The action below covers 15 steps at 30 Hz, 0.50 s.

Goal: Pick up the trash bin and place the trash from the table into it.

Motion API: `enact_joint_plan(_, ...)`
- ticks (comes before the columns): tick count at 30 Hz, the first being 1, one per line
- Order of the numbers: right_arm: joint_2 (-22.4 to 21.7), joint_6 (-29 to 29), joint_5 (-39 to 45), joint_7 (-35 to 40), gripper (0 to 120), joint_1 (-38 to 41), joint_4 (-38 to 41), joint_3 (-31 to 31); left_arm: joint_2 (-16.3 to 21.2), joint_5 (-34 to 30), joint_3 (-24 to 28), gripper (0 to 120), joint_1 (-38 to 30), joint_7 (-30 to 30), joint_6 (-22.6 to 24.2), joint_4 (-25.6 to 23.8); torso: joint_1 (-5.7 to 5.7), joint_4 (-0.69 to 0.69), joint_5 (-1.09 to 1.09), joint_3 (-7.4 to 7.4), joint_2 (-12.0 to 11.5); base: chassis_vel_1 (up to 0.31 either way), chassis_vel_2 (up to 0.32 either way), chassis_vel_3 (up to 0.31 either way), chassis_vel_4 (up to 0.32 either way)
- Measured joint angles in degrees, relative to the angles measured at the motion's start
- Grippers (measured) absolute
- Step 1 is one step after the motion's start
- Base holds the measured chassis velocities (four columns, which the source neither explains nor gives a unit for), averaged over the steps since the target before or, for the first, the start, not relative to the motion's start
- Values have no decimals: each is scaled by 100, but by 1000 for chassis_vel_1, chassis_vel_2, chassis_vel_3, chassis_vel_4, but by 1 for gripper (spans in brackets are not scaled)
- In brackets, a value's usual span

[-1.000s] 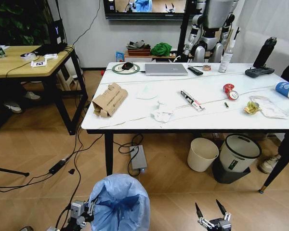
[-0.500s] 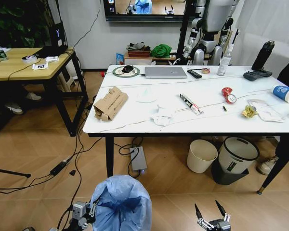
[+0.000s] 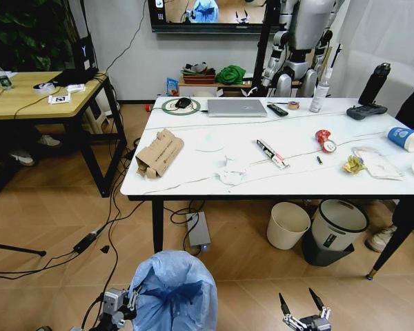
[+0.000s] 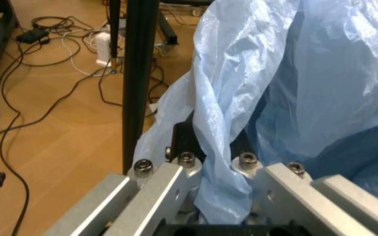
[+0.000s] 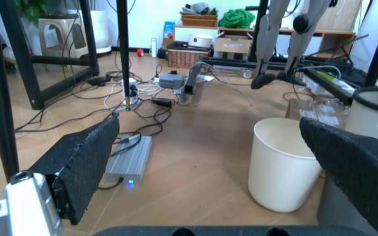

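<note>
At the lower left of the head view the left gripper [image 3: 116,308] is clamped on the rim of the trash bin [image 3: 172,289], and the left wrist view shows its two metal fingers [image 4: 169,179] pinching a fold of the crinkly light-blue bag. The bin hangs low in front of the robot, well apart from the table [image 3: 193,186], with bare wood floor between them crossed by loose black cables [image 3: 90,238] and a grey power box [image 3: 199,229] under the near edge. A wooden desk [image 3: 27,93] stands to the left, leaving an open aisle beside the table's black leg. On the marble top lie the torn cardboard box [image 3: 159,152], white tissues [image 3: 232,169], a crushed red can [image 3: 325,136], a yellow wrapper [image 3: 352,164] and a blue paper cup [image 3: 406,138]. Compared with a second ago the whole scene sits a little lower in the picture, so the camera has shifted; bin and grippers keep their places. At lower right the right gripper [image 3: 302,305] waits with fingers spread, near a cream bin [image 3: 290,224] and a grey-and-black bin [image 3: 338,229] under the table.
</note>
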Motion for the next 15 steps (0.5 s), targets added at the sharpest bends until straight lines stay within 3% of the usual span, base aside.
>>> enact_joint_plan(15,0,31,3,-1,100,-68,67,16,26,39,46,0,43,9,-9,-13,178,0,0,235,414,0,0,0,0)
